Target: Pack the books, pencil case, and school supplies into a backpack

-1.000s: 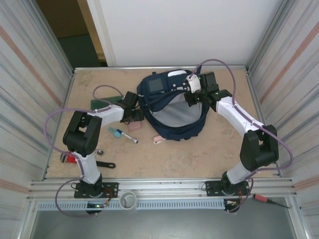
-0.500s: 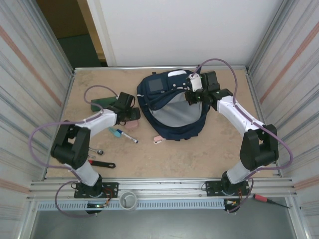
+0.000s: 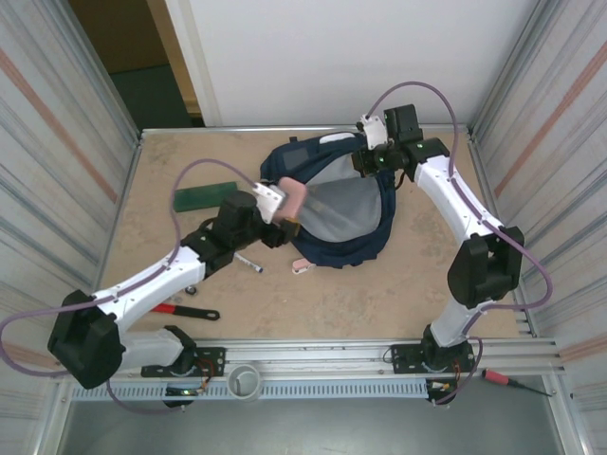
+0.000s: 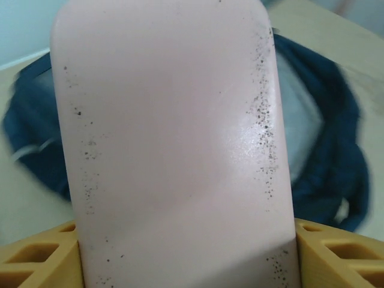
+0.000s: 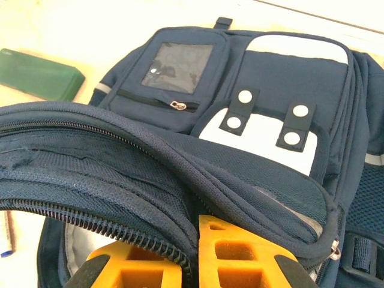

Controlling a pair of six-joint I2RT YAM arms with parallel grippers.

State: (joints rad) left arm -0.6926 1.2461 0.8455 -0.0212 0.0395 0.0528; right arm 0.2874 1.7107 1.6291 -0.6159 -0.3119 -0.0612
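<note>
Tan, speckled tabletop (image 3: 379, 296), boxed in by ribbed metal walls. Far left, the green case (image 3: 203, 197) lies flat, not yet packed. Next, the left gripper (image 3: 281, 210) clamps the pencil case (image 3: 292, 197), smooth pale pink with rounded corners, poised at the backpack (image 3: 334, 252) mouth, looking ready to drop in. Soft navy fabric, grey lining showing. On the right, the right gripper (image 3: 369, 163) is pinched tight on the zippered flap, lifting it to hold the opening wide.

The beige table (image 3: 379, 294) bears the backpack (image 3: 337, 248), green case (image 3: 204, 196), marker (image 3: 251, 264), eraser (image 3: 302, 267) and black spanner (image 3: 201, 314).
</note>
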